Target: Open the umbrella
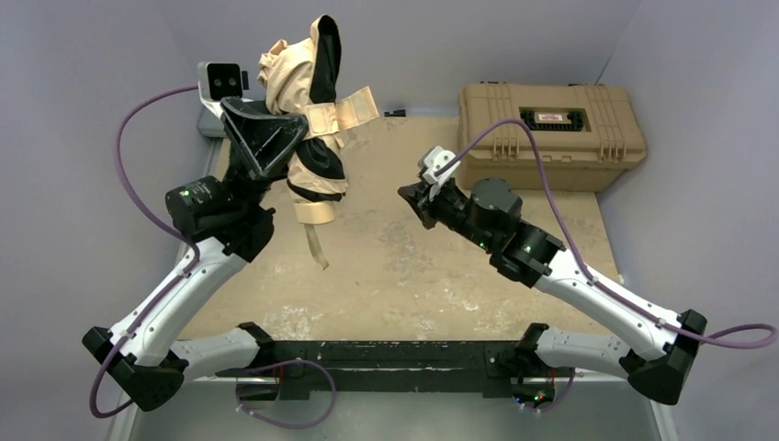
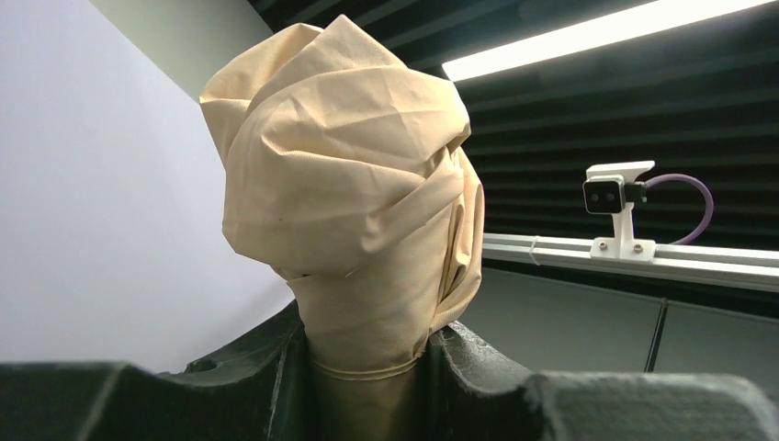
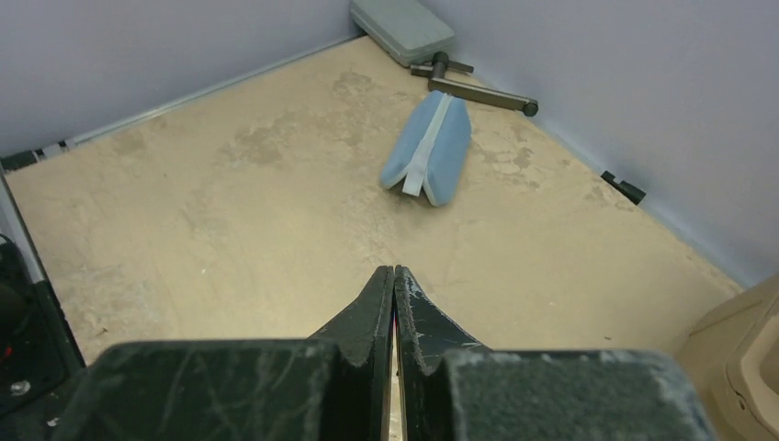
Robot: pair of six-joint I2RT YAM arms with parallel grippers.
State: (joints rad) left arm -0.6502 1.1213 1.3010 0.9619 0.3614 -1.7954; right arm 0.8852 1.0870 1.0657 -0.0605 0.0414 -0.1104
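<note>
The umbrella (image 1: 296, 78) is folded into a bunched bundle of beige fabric with black folds showing, held up in the air at the back left. Its closing strap (image 1: 354, 112) sticks out to the right and a thin tan loop (image 1: 317, 246) hangs down. My left gripper (image 1: 287, 138) is shut on the umbrella's narrow lower part; in the left wrist view the black fingers (image 2: 478, 363) press both sides of the fabric (image 2: 349, 184). The shaft is hidden. My right gripper (image 1: 411, 196) hovers over the table's middle, shut and empty, its jaws touching (image 3: 393, 276).
A tan hard toolbox (image 1: 551, 136) stands at the back right; its corner shows in the right wrist view (image 3: 749, 354). A small blue pouch (image 3: 428, 158) lies on the beige table (image 1: 413, 276) near the far left corner, beside a grey block (image 3: 401, 28).
</note>
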